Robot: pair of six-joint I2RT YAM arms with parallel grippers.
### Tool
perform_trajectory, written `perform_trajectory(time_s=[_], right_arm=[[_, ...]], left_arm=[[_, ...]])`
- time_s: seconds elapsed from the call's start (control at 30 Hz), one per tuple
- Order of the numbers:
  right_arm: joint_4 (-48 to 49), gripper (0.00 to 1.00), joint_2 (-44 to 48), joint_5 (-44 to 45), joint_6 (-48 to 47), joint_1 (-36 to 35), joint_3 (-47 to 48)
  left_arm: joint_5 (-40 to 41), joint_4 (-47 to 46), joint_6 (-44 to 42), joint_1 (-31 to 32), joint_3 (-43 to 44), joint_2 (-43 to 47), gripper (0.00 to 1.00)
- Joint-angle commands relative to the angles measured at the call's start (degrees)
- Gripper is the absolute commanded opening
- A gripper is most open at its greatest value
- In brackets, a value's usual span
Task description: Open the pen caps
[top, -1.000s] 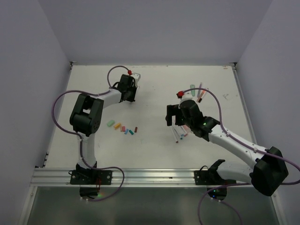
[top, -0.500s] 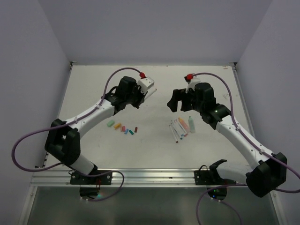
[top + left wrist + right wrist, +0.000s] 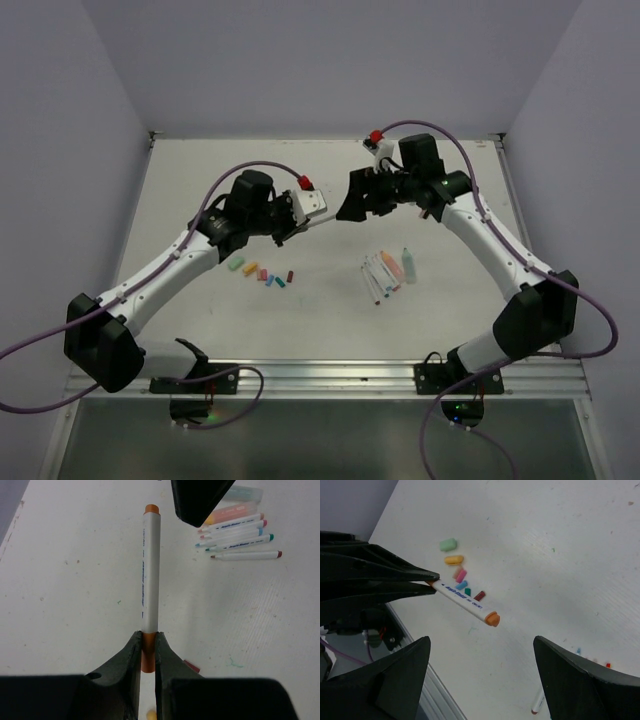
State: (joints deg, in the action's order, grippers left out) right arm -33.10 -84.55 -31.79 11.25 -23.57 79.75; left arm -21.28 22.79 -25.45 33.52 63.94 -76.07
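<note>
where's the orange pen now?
Top view centre: the orange pen is clamped at one end in the left gripper, its other end pointing at the open right gripper.

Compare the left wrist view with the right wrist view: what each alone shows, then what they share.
Left wrist only: the pale green highlighter and the full barrels of the uncapped pens. Right wrist only: the mint green cap and pink cap. Both: the left gripper shut on the white pen with orange ends, and the open right gripper.

White table w/ loose caps left-centre, pens right-centre
</note>
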Motion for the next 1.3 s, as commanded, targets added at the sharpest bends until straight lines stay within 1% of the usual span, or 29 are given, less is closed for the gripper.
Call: perform_trajectory(time_s=[0.0, 0.13, 0.3, 0.57, 0.67, 0.83, 0.87, 1.07, 1.13, 1.23, 1.27], right_arm=[[-6.9, 0.87, -3.0, -7.5, -3.1, 0.0, 4.3], [-7.9, 0.84, -5.1, -10.7, -4.1, -0.3, 6.3], [-10.9, 0.82, -7.7, -10.4, -6.5, -2.4, 7.8], [-10.8, 0.79, -11.4, -10.8, -6.9, -4.5, 9.0], [-11.4, 0.76, -12.1, -10.8, -7.3, -5.0, 9.6], [-12.1, 0.65, -12.7, -12.3, -8.3, -5.5, 9.9], [-12.4, 0.6, -12.7, -12.4, -8.6, -5.7, 10.0], [-13.8, 0.45, -13.5, -13.4, -9.8, -6.3, 10.0], [-14.4, 0.43, -13.8, -13.7, -10.1, -6.7, 10.3], [-14.6, 0.37, -14.0, -13.9, -10.6, -6.8, 10.3], [-14.6, 0.31, -13.9, -13.9, -10.6, -6.9, 10.3]], left_arm=[[-3.9, 3.6, -5.8, 0.3, 1.0, 1.2, 0.0], [-4.6, 4.5, -7.5, 0.4, 1.5, 0.6, 0.0], [-5.8, 5.2, -9.5, 0.5, 3.5, -0.3, 0.0], [-7.9, 7.2, -13.1, 0.8, 5.8, -1.2, 0.0], [-8.3, 8.2, -13.8, 0.9, 6.4, -1.6, 0.0], [-8.6, 10.0, -15.1, 1.1, 7.0, -2.2, 0.0], [-8.6, 10.3, -15.2, 1.1, 7.2, -2.3, 0.0], [-8.8, 10.5, -15.6, 1.1, 7.8, -2.3, 0.0], [-8.8, 10.5, -15.7, 1.2, 7.9, -2.3, 0.0], [-8.7, 10.3, -15.7, 1.2, 7.9, -2.2, 0.0], [-8.5, 10.1, -15.8, 1.2, 7.8, -2.1, 0.0]])
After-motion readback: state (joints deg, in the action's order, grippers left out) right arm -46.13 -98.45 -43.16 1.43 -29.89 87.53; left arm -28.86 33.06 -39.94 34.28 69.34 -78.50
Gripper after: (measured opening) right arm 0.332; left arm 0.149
